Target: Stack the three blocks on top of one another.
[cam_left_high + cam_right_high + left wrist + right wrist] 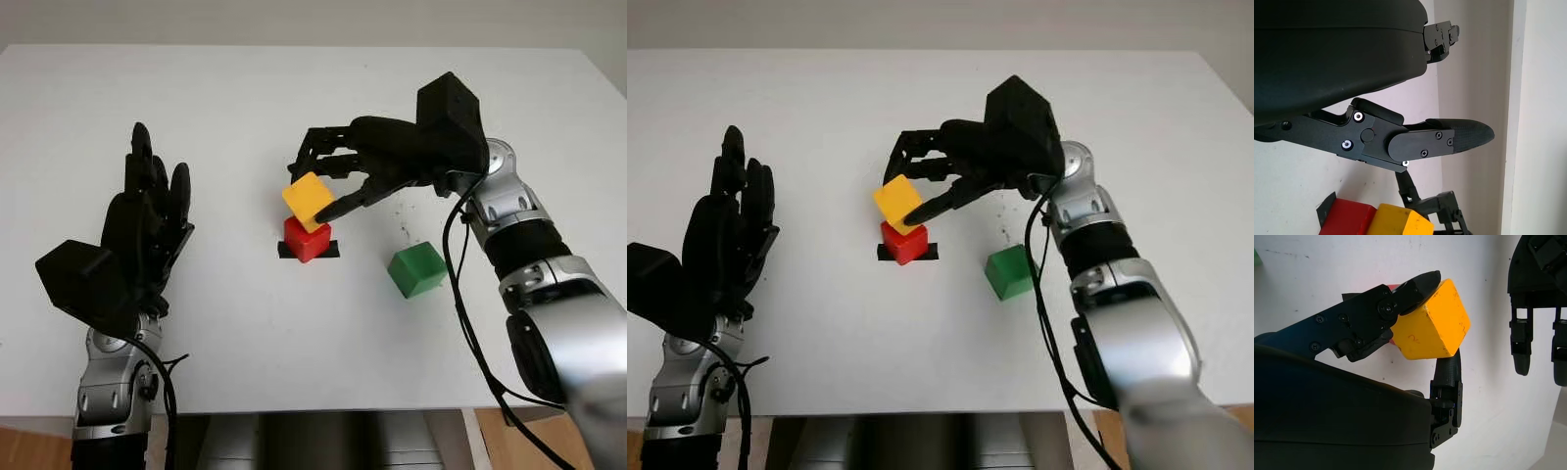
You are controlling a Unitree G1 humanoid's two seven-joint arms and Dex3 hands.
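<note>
Head views: at frame centre the right hand pinches the yellow block, tilted, just over the red block on a black marker, probably for stacking. The green block waits lower right on the white surface, unobstructed. The left hand, open, hangs at left.

Right wrist view: fingers clamp the yellow block's opposite faces.

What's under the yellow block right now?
The red block sits directly under the yellow block, which the right robot hand grips, tilted. The red block rests on a black patch on the table. Whether the two blocks touch is hidden.
</note>
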